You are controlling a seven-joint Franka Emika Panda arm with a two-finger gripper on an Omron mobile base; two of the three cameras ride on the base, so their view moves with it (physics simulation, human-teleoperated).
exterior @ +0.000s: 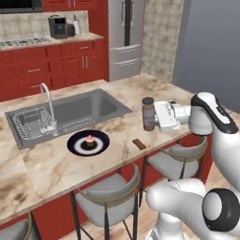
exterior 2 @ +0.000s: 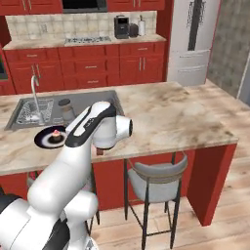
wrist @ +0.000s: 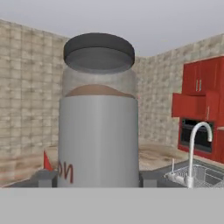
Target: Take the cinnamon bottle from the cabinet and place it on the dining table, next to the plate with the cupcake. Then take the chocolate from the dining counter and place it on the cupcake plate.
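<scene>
My gripper (exterior: 151, 118) is shut on the cinnamon bottle (exterior: 148, 114), a clear jar with brown powder, a dark cap and a pale band, held upright over the dining table (exterior: 56, 168). The frames do not show whether its base touches the top. In the hand view the cinnamon bottle (wrist: 98, 131) stands between my fingertips (wrist: 45, 178). To its left lies the dark navy plate (exterior: 75, 145) with the pink-topped cupcake (exterior: 89, 139). The chocolate (exterior: 138, 144) lies flat between plate and bottle, near the front edge. From the right base view the bottle (exterior 2: 65, 110) shows behind my arm, above the plate (exterior 2: 44, 139).
A steel sink (exterior: 84, 110) with a curved faucet (exterior: 48, 101) and a wire dish rack (exterior: 30, 123) sits behind the plate. Grey stools (exterior: 110, 199) stand under the front edge. A tall red cabinet (wrist: 200, 81) rises beyond the sink. A fridge (exterior: 125, 33) stands at the back.
</scene>
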